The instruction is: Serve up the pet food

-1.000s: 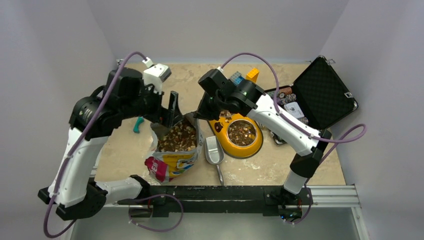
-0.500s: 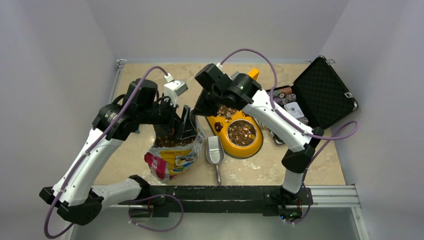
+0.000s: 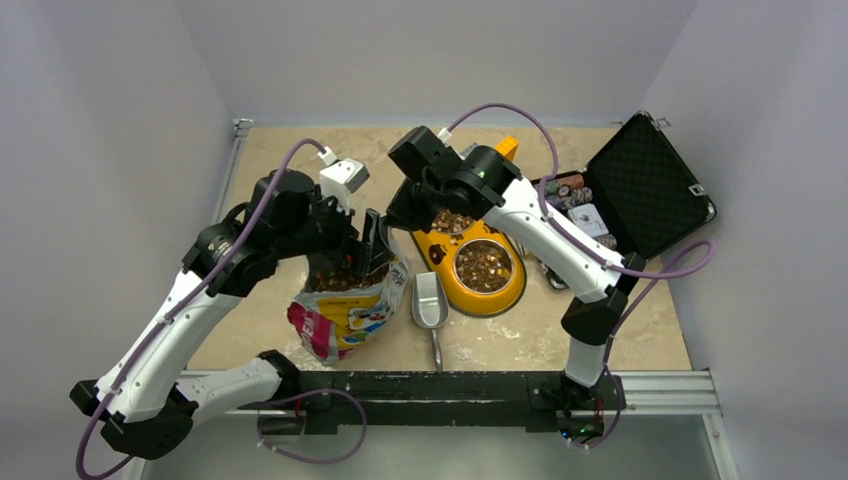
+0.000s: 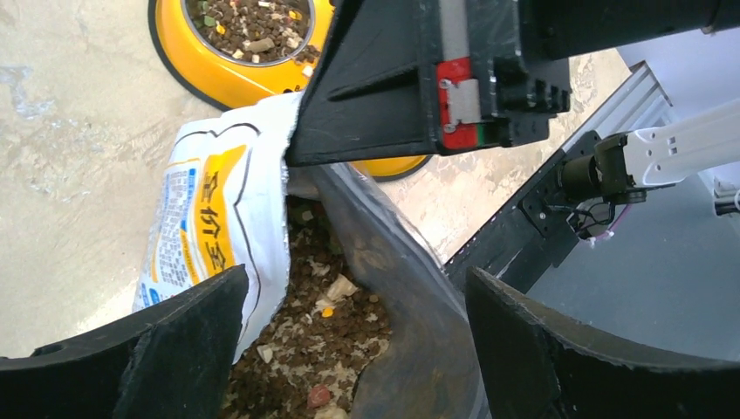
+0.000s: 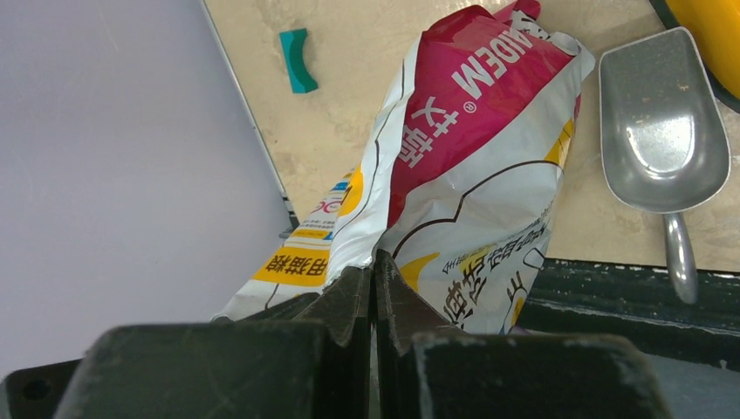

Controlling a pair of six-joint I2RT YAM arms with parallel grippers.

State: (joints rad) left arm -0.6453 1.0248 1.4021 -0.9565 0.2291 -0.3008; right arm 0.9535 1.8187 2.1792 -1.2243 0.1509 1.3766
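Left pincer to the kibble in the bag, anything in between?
Nothing visible. The left pincer is open right over the open mouth of the bag, and the kibble shows bare between its fingers. The right pincer is shut on the bag's rim, off to one edge, not across the opening.

Bag (image 3: 345,312): white, orange, magenta, black print. Kibble (image 4: 318,345): brown-tan, few pale bits. Bowl (image 3: 470,300): yellow-orange. Scoop (image 3: 428,298): dull silver. Table (image 3: 250,300): mottled beige. Small piece (image 5: 298,59): teal.
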